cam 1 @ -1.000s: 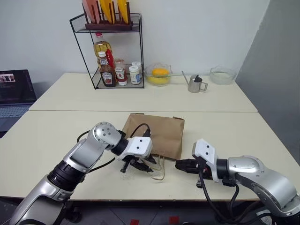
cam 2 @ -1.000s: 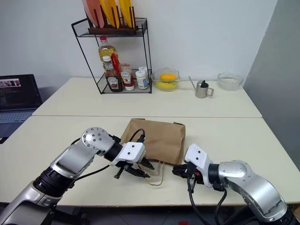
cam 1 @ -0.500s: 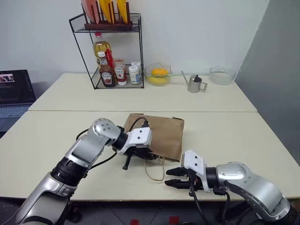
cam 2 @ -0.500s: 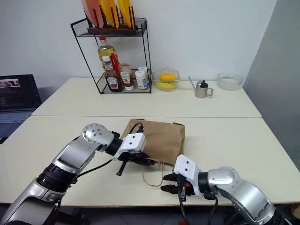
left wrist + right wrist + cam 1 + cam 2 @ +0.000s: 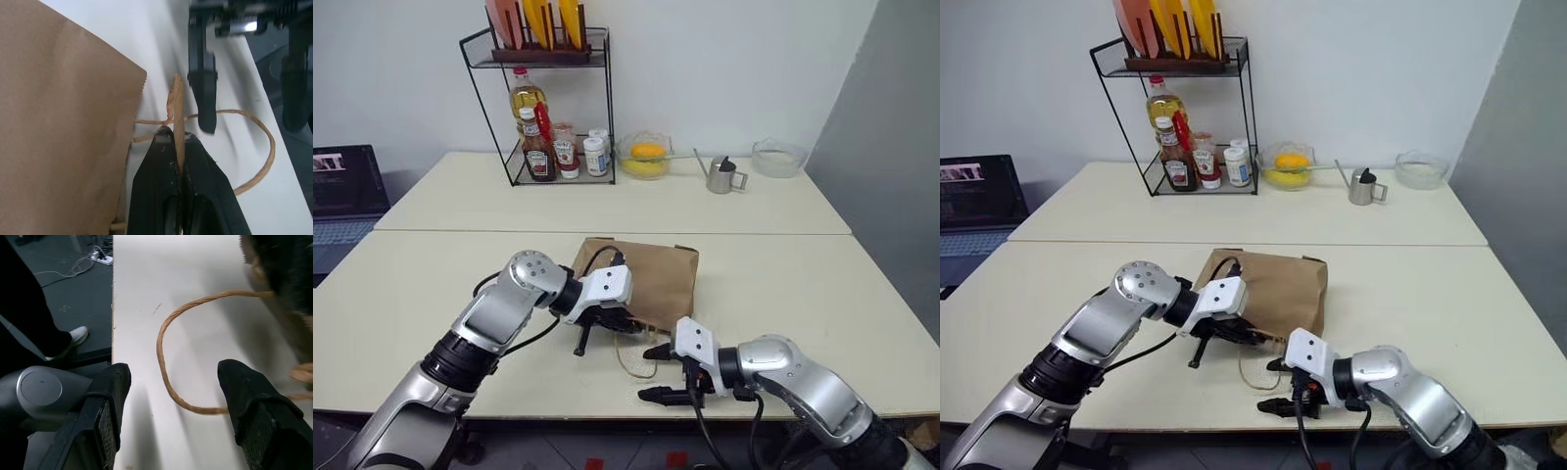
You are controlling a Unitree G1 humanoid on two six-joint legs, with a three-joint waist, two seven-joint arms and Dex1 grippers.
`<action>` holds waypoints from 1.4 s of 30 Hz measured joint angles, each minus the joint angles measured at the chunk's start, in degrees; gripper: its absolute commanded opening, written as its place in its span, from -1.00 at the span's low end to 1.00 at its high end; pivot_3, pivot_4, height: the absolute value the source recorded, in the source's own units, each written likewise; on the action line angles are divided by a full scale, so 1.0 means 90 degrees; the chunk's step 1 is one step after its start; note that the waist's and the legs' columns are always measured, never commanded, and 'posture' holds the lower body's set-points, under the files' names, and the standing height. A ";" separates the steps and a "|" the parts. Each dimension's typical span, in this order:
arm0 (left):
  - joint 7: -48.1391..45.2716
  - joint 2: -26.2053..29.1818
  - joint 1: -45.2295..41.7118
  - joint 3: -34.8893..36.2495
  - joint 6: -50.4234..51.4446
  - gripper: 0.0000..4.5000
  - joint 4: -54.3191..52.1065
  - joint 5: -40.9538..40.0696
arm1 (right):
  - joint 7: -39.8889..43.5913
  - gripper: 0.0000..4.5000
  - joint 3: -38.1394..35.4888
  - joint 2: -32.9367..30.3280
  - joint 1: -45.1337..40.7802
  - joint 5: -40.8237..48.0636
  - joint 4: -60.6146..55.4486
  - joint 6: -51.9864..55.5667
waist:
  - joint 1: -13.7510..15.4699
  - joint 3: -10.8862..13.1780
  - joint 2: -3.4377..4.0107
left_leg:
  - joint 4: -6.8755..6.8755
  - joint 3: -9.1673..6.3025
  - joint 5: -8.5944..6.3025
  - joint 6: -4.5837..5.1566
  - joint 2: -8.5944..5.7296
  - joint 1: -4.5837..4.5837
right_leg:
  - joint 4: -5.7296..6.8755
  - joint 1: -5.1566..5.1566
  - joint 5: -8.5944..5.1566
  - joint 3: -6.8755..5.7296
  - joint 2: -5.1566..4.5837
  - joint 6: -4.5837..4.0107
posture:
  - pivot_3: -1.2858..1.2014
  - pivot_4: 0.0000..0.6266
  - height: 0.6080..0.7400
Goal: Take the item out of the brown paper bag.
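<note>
The left pincer [image 5: 177,147] is clamped on 1 twine handle at the mouth of the bag [image 5: 651,279]; the right pincer [image 5: 653,373] stands wide at the bag's 6 o'clock, over the loose loop [image 5: 168,377]. The bottle cannot be seen, presumably inside. Best to lift the handle, then enter low. The desk [image 5: 773,284] edge lies just beside the right pincer; room is open at 3 o'clock.
</note>
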 measured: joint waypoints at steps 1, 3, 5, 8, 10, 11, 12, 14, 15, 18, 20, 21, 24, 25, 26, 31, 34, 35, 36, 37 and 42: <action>0.0015 0.0000 0.0000 0.0000 -0.0001 -1.00 0.0006 0.0001 | 0.0029 0.38 0.0063 0.0042 -0.0005 -0.0076 0.0127 -0.0071 | -0.0001 0.0000 0.0000 | 0.0000 -0.0001 0.0000 0.0000 0.0000 0.0000 | 0.0000 0.0000 0.0000 -0.0001 0.0000 0.0000 | 0.03 -0.52 1.00; 0.0057 0.0001 0.0001 0.0000 0.0000 -1.00 0.0005 0.0001 | 0.0099 0.38 0.0164 0.0100 -0.0017 -0.0193 0.0344 -0.0185 | 0.0001 0.0000 0.0000 | 0.0001 0.0000 0.0000 0.0000 0.0000 0.0000 | 0.0000 0.0000 0.0000 0.0000 -0.0001 0.0000 | 0.03 -0.52 1.00; 0.0077 0.0001 0.0002 0.0000 0.0034 -1.00 -0.0001 -0.0002 | 0.0115 0.22 0.0195 0.0220 -0.0068 -0.0322 0.0588 -0.0298 | 0.0001 0.0000 0.0000 | 0.0002 0.0000 0.0000 0.0000 0.0000 0.0000 | 0.0001 0.0000 0.0000 0.0000 0.0000 0.0000 | 0.03 -0.52 1.00; 0.0084 0.0003 0.0002 0.0000 0.0122 -1.00 -0.0033 -0.0011 | 0.0104 -0.18 0.0197 0.0383 -0.0160 -0.0506 0.0918 -0.0408 | -0.0001 0.0000 0.0000 | 0.0001 -0.0001 0.0000 0.0000 0.0000 0.0001 | 0.0003 0.0000 0.0000 0.0000 0.0000 -0.0001 | 0.03 -0.52 1.00; 0.0086 0.0017 0.0004 0.0000 0.0123 -1.00 -0.0041 -0.0011 | 0.0131 -0.50 0.0175 0.0383 -0.0182 -0.0548 0.0931 -0.0422 | -0.0001 0.0000 0.0000 | 0.0001 -0.0001 0.0000 0.0000 0.0000 0.0000 | 0.0002 0.0000 0.0000 -0.0001 0.0000 -0.0001 | 0.03 -0.52 1.00; 0.0086 0.0026 0.0005 0.0000 0.0126 -1.00 -0.0042 -0.0011 | 0.0149 -0.65 0.0168 0.0383 -0.0182 -0.0548 0.0931 -0.0422 | -0.0001 0.0000 0.0000 | 0.0001 -0.0001 0.0000 0.0000 0.0000 0.0000 | 0.0002 0.0000 0.0000 0.0000 0.0000 -0.0001 | 0.03 -0.52 1.00; 0.0090 0.0028 0.0005 0.0000 0.0132 -1.00 -0.0049 -0.0011 | 0.0183 -0.80 0.0152 0.0383 -0.0182 -0.0548 0.0931 -0.0421 | 0.0000 0.0000 0.0000 | 0.0001 -0.0001 0.0000 0.0000 0.0000 0.0000 | 0.0002 0.0000 0.0000 0.0000 0.0000 -0.0001 | 0.03 -0.52 1.00; 0.0094 0.0028 0.0005 0.0001 0.0137 -1.00 -0.0058 -0.0012 | 0.0206 -0.96 0.0145 0.0383 -0.0182 -0.0549 0.0931 -0.0421 | -0.0001 0.0000 0.0000 | 0.0001 -0.0001 0.0000 0.0000 0.0000 0.0001 | 0.0003 0.0000 0.0001 -0.0001 0.0000 -0.0001 | 0.03 -0.52 1.00; 0.0107 0.0026 0.0004 0.0001 0.0138 -1.00 -0.0057 -0.0013 | 0.0216 -1.00 0.0144 0.0385 -0.0182 -0.0552 0.0931 -0.0420 | -0.0001 0.0000 0.0000 | 0.0001 -0.0001 0.0000 0.0000 0.0000 0.0001 | 0.0003 0.0000 0.0000 -0.0001 0.0000 -0.0001 | 0.03 -0.52 1.00; 0.0238 -0.0093 -0.0162 0.0030 0.0170 -1.00 0.0142 -0.0020 | 0.0226 -1.00 0.0138 0.0436 -0.0190 -0.0571 0.0987 -0.0421 | 0.0001 0.0000 0.0000 | 0.0003 -0.0003 0.0000 0.0000 -0.0001 0.0000 | 0.0003 0.0000 0.0001 -0.0003 0.0000 -0.0001 | 0.03 -0.52 1.00; 0.0316 -0.0180 -0.0435 0.0140 0.0269 -1.00 0.0357 -0.0076 | 0.0224 -1.00 0.0141 0.0468 -0.0194 -0.0648 0.1049 -0.0436 | 0.0001 0.0000 0.0000 | 0.0004 -0.0003 0.0000 0.0000 -0.0002 0.0000 | 0.0003 0.0001 0.0000 -0.0003 0.0000 0.0000 | 0.03 -0.52 1.00; 0.0353 -0.0218 -0.0615 0.0199 0.0307 -1.00 0.0500 -0.0095 | 0.0229 -1.00 0.0150 0.0466 -0.0210 -0.0722 0.1079 -0.0479 | 0.0002 0.0000 -0.0001 | 0.0004 -0.0003 0.0000 0.0000 -0.0002 0.0000 | 0.0003 0.0001 0.0000 -0.0003 0.0000 0.0000 | 0.03 -0.52 1.00; 0.0407 -0.0314 -0.1082 0.0421 0.0397 -1.00 0.0891 -0.0125 | 0.0241 -1.00 0.0185 0.0490 -0.0280 -0.0896 0.1219 -0.0691 | -0.0005 0.0000 -0.0001 | 0.0002 -0.0002 0.0000 0.0000 -0.0002 0.0003 | 0.0003 0.0001 0.0000 -0.0003 0.0000 0.0000 | 0.03 -0.52 1.00; 0.0438 -0.0337 -0.1186 0.0455 0.0401 -1.00 0.1015 -0.0128 | 0.0235 -1.00 0.0188 0.0531 -0.0296 -0.0941 0.1287 -0.0758 | -0.0007 0.0000 -0.0001 | 0.0002 -0.0002 0.0000 0.0000 -0.0001 0.0005 | 0.0003 0.0002 0.0000 -0.0003 0.0000 0.0000 | 0.03 -0.52 1.00; 0.0484 -0.0406 -0.1286 0.0496 0.0401 -1.00 0.1182 -0.0129 | 0.0220 -1.00 0.0185 0.0585 -0.0309 -0.0984 0.1361 -0.0820 | -0.0008 0.0000 -0.0001 | 0.0002 -0.0002 0.0000 -0.0001 -0.0001 0.0006 | 0.0005 0.0002 0.0000 -0.0003 0.0001 0.0000 | 0.03 -0.52 1.00; 0.0675 -0.0615 -0.1526 0.0581 0.0369 -1.00 0.1545 -0.0124 | 0.0169 -1.00 0.0186 0.0782 -0.0448 -0.1114 0.1657 -0.1003 | -0.0030 -0.0001 -0.0001 | 0.0003 -0.0004 0.0001 -0.0001 0.0001 0.0009 | 0.0008 0.0002 0.0001 -0.0003 0.0002 0.0000 | 0.03 -0.52 1.00; 0.0848 -0.0722 -0.1720 0.0688 0.0284 -1.00 0.1810 -0.0117 | 0.0164 -1.00 0.0187 0.0807 -0.0476 -0.1184 0.1757 -0.1088 | -0.0043 -0.0001 -0.0001 | 0.0003 -0.0004 0.0002 -0.0001 0.0000 0.0009 | 0.0008 0.0002 0.0001 -0.0003 0.0002 0.0000 | 0.03 -0.52 1.00; 0.0894 -0.0736 -0.1796 0.0710 0.0248 -1.00 0.1891 -0.0116 | 0.0158 -1.00 0.0186 0.0809 -0.0477 -0.1193 0.1785 -0.1119 | -0.0045 -0.0001 -0.0001 | 0.0003 -0.0005 0.0002 -0.0001 0.0000 0.0009 | 0.0008 0.0003 0.0001 -0.0003 0.0002 0.0000 | 0.03 -0.52 1.00; 0.0923 -0.0742 -0.1858 0.0752 0.0223 -1.00 0.1957 -0.0114 | 0.0152 -1.00 0.0187 0.0820 -0.0477 -0.1224 0.1795 -0.1137 | -0.0047 -0.0001 -0.0001 | 0.0003 -0.0004 0.0002 -0.0001 0.0000 0.0009 | 0.0008 0.0002 0.0001 -0.0003 0.0002 0.0000 | 0.03 -0.52 1.00; 0.0932 -0.0745 -0.1883 0.0791 0.0187 -1.00 0.1990 -0.0113 | 0.0140 -1.00 0.0186 0.0829 -0.0477 -0.1254 0.1799 -0.1150 | -0.0050 -0.0001 -0.0001 | 0.0003 -0.0004 0.0002 -0.0001 0.0000 0.0009 | 0.0008 0.0003 0.0001 -0.0002 0.0002 0.0000 | 0.03 -0.52 1.00; 0.1033 -0.0781 -0.2058 0.0821 0.0043 -1.00 0.2311 -0.0099 | 0.0122 -1.00 0.0181 0.0834 -0.0476 -0.1322 0.1830 -0.1247 | -0.0062 -0.0001 -0.0001 | 0.0003 -0.0005 0.0002 -0.0001 -0.0001 0.0008 | 0.0008 0.0003 0.0001 -0.0004 0.0002 0.0000 | 0.03 -0.52 1.00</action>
